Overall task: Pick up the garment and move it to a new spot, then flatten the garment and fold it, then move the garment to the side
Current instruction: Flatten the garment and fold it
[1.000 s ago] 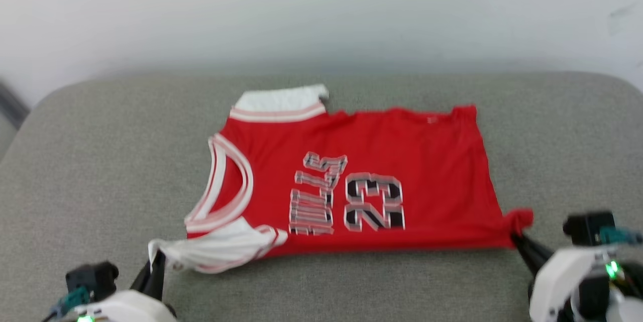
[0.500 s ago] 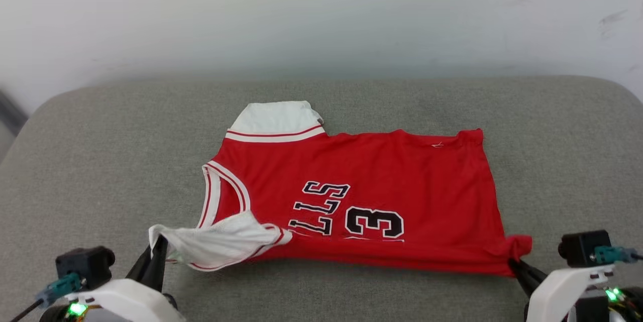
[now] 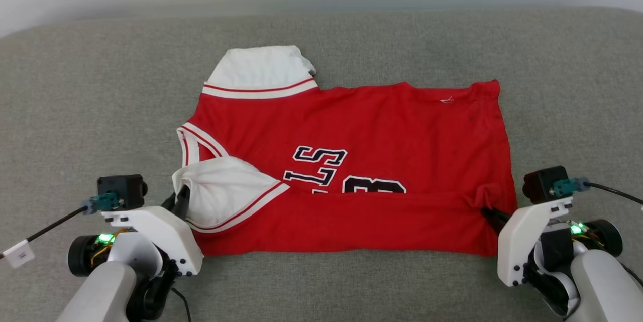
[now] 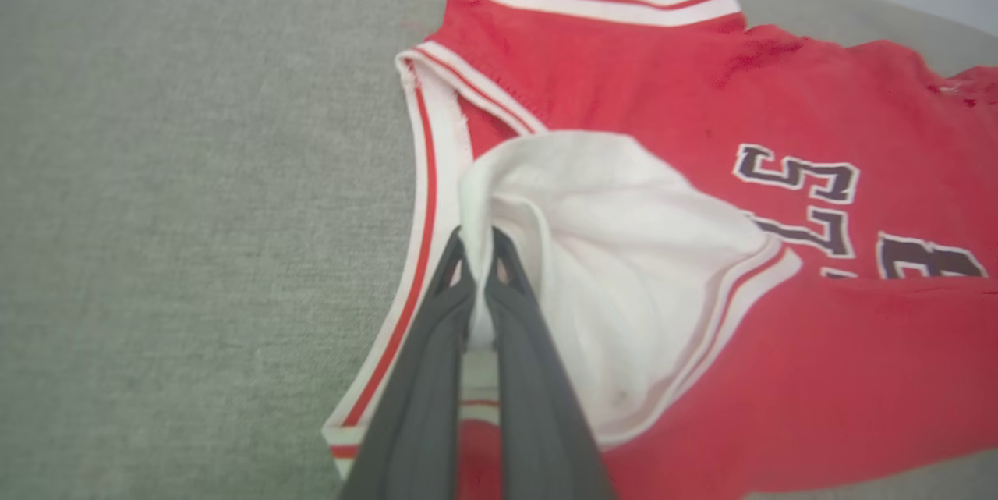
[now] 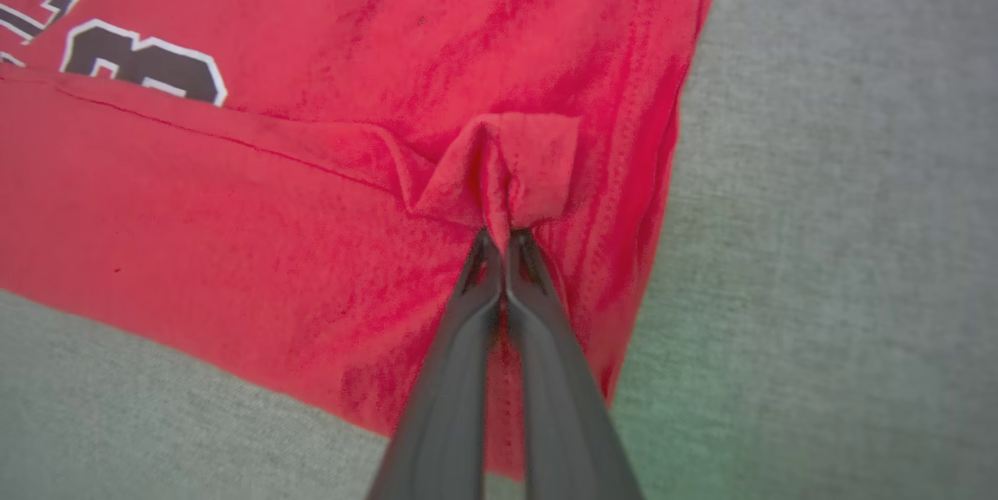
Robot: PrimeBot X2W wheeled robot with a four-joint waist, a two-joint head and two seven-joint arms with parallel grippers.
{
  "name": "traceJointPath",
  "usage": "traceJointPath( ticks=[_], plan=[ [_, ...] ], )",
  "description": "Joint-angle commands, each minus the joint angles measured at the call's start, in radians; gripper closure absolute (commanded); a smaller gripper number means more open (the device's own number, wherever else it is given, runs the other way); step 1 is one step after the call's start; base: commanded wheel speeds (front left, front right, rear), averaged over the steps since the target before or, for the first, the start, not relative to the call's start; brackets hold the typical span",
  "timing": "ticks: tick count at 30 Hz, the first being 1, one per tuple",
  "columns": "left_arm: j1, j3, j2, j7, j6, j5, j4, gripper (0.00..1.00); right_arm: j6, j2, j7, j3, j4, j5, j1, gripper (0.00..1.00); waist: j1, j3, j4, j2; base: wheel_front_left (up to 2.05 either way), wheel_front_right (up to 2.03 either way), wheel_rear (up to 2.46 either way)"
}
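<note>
Currently, red jersey-style shirt (image 3: 382, 126) with white sleeves and navy lettering, flat on grey woven cushion (image 3: 75, 111) ahead of both jaws: near edge doubled over chest, left jaws clamped on white sleeve (image 4: 608, 266), right jaws on red hem corner (image 5: 507, 164); fold apparently unfinished, sideways move pending.

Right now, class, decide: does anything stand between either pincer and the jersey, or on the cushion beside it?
Nothing visible does. On the jersey, the left pincer grips the white sleeve, the right pincer the red hem corner; the cushion beside it shows no other object.
</note>
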Motion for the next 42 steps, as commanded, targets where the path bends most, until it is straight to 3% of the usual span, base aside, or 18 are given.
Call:
traceJointPath(
  ticks=[1, 2, 3, 4, 5, 6, 10, 15, 19, 22, 31, 35, 42],
  plan=[
    [-0.025, -0.008, -0.013, 0.012, -0.015, -0.011, 0.039, 1.0, -0.001, -0.002, -0.015, 0.015, 0.038, 0.007, -0.031, 0.99, -0.0002, 0.03, -0.007, 0.0, 0.0, 0.0, 0.0],
    [-0.04, -0.012, -0.017, 0.021, -0.025, -0.015, 0.07, 1.0, -0.001, -0.004, -0.024, 0.027, 0.065, 0.007, -0.046, 0.96, -0.0002, 0.033, -0.008, 0.0, 0.0, 0.0, 0.0],
    [-0.051, -0.017, -0.021, 0.032, -0.035, -0.024, 0.096, 1.0, -0.001, -0.006, -0.032, 0.039, 0.091, 0.008, -0.057, 0.77, -0.0002, 0.037, -0.009, 0.0, 0.0, 0.0, 0.0],
    [-0.062, -0.018, -0.029, 0.038, -0.045, -0.033, 0.123, 0.6, -0.001, -0.006, -0.039, 0.052, 0.117, 0.013, -0.064, 0.31, -0.0002, 0.038, -0.01, 0.0, 0.0, 0.0, 0.0],
    [-0.073, -0.017, -0.037, 0.035, -0.054, -0.04, 0.144, 0.18, -0.001, -0.007, -0.05, 0.062, 0.138, 0.017, -0.069, 0.0, -0.0002, 0.039, -0.01, 0.0, 0.0, 0.0, 0.0],
    [-0.082, -0.017, -0.042, 0.03, -0.061, -0.043, 0.163, 0.0, -0.001, -0.006, -0.061, 0.073, 0.155, 0.026, -0.075, 0.0, -0.0002, 0.039, -0.009, 0.0, 0.0, 0.0, 0.0],
    [-0.09, -0.014, -0.053, 0.013, -0.071, -0.054, 0.228, 0.0, -0.001, -0.027, -0.124, 0.105, 0.189, 0.05, -0.07, 0.0, -0.0002, 0.019, -0.01, 0.0, 0.0, 0.0, 0.0],
    [-0.066, -0.003, -0.038, 0.008, -0.084, -0.07, 0.231, 0.0, -0.001, -0.034, -0.296, 0.091, 0.135, 0.047, -0.053, 0.0, -0.0002, -0.039, -0.015, 0.0, 0.0, 0.0, 0.0],
    [-0.042, 0.005, 0.008, 0.051, -0.09, -0.083, 0.18, 0.0, -0.001, -0.03, -0.414, 0.056, 0.065, 0.014, -0.007, 0.0, -0.0002, -0.095, -0.029, 0.0, 0.0, 0.0, 0.0],
    [-0.013, 0.018, 0.07, 0.135, -0.054, -0.101, 0.077, 0.0, -0.001, -0.006, -0.486, -0.002, -0.034, -0.032, 0.04, 0.0, -0.0002, -0.129, -0.048, 0.0, 0.0, 0.0, 0.0],
    [0.029, 0.034, 0.225, 0.474, 0.021, -0.193, -0.083, 0.0, -0.001, 0.082, -0.45, -0.091, -0.263, -0.121, 0.138, 0.0, -0.0002, -0.078, -0.114, 0.0, 0.0, 0.0, 0.0],
    [0.051, 0.038, 0.256, 0.568, 0.047, -0.238, -0.084, 0.0, -0.001, 0.112, -0.44, -0.098, -0.317, -0.136, 0.147, 0.0, -0.0002, -0.029, -0.143, 0.0, 0.0, 0.0, 0.0],
    [0.08, 0.017, 0.238, 0.636, 0.066, -0.275, -0.043, 0.0, -0.001, 0.139, -0.435, -0.105, -0.34, -0.142, 0.136, 0.0, -0.0002, 0.028, -0.168, 0.0, 0.0, 0.0, 0.0]
  ],
)
